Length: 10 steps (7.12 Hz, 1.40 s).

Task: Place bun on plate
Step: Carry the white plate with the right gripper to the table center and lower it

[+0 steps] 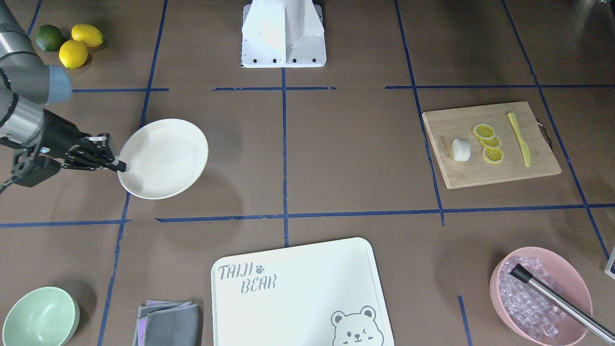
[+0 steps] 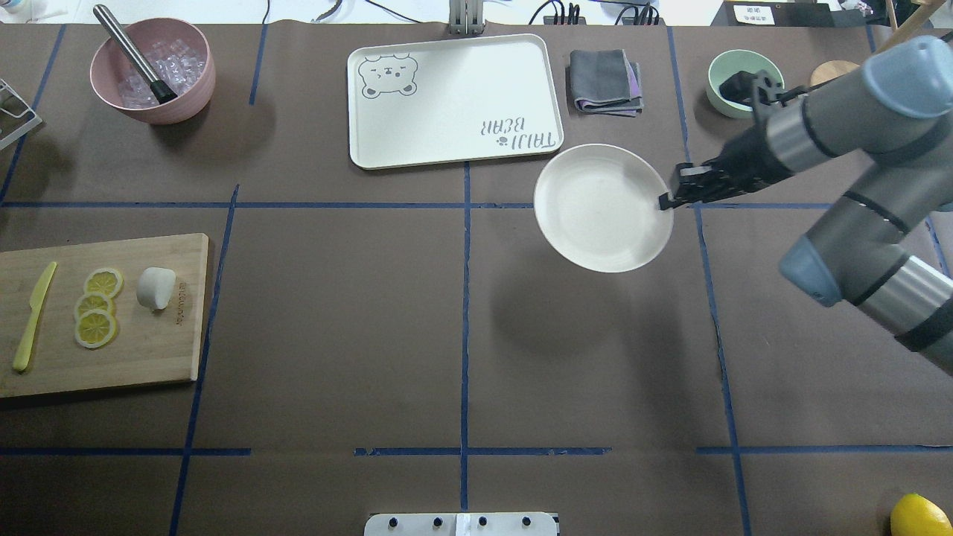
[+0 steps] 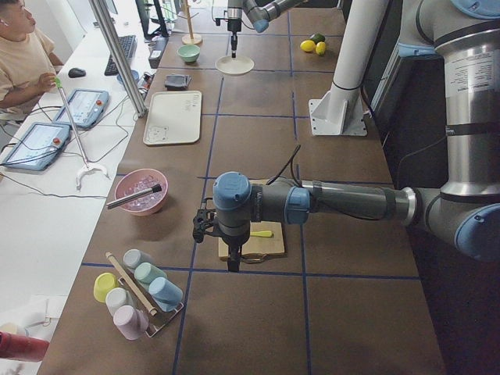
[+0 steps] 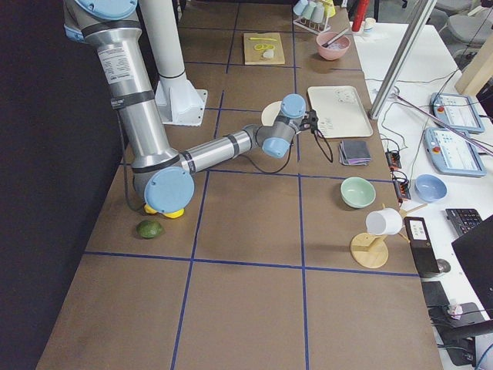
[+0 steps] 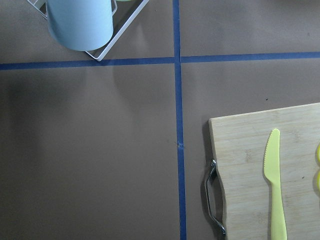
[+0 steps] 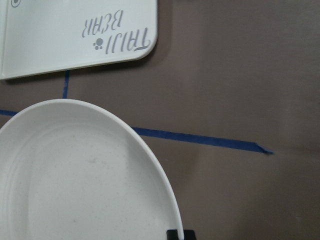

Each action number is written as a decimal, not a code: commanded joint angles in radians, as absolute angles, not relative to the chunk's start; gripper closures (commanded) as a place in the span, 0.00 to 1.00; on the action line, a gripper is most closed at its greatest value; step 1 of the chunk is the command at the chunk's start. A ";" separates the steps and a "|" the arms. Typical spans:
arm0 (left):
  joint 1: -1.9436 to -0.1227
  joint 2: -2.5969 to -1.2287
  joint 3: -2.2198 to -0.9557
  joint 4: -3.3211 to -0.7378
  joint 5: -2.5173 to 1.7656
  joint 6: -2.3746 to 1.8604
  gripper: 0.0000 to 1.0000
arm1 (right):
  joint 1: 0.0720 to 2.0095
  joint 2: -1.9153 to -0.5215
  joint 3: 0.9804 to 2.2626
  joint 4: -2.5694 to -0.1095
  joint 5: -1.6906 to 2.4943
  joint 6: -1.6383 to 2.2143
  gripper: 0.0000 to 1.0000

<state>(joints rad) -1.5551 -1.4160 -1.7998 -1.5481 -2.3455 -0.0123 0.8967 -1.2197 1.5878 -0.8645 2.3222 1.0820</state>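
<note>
**Plate in hand, bun waiting**

My right pincer [image 2: 668, 199] was clenched on the plate [image 2: 595, 216] at its three o'clock rim, seen from overhead, holding it aloft. The bun [image 2: 155, 288] lay far toward nine o'clock on the wooden board [image 2: 149, 350], beside the lemon slices [image 2: 97, 305]. Of my left pincer [image 3: 232, 262] I could not tell the state. I judged this the plate-carrying step; next it needed setting level at the middle of the table.
</note>
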 commanded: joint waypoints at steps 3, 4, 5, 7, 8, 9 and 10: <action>-1.554 -1.417 -1.801 -1.549 -2.345 -0.012 0.00 | 0.608 -1.063 1.526 -0.957 2.011 1.273 0.99; -1.554 -1.417 -1.799 -1.549 -2.345 -0.012 0.00 | 0.551 -1.062 1.526 -0.954 1.937 1.279 0.99; -1.554 -1.417 -1.799 -1.549 -2.345 -0.012 0.00 | 0.540 -1.062 1.526 -0.953 1.910 1.279 0.99; -1.554 -1.417 -1.799 -1.551 -2.345 -0.012 0.00 | 0.535 -1.062 1.526 -0.953 1.908 1.285 0.66; -1.554 -1.417 -1.801 -1.551 -2.345 -0.012 0.00 | 0.535 -1.060 1.526 -0.957 1.908 1.331 0.01; -1.552 -1.419 -1.801 -1.551 -2.345 -0.012 0.00 | 0.540 -1.051 1.531 -0.960 1.916 1.356 0.00; -1.551 -1.419 -1.799 -1.551 -2.345 -0.012 0.00 | 0.572 -1.049 1.531 -0.975 1.937 1.353 0.00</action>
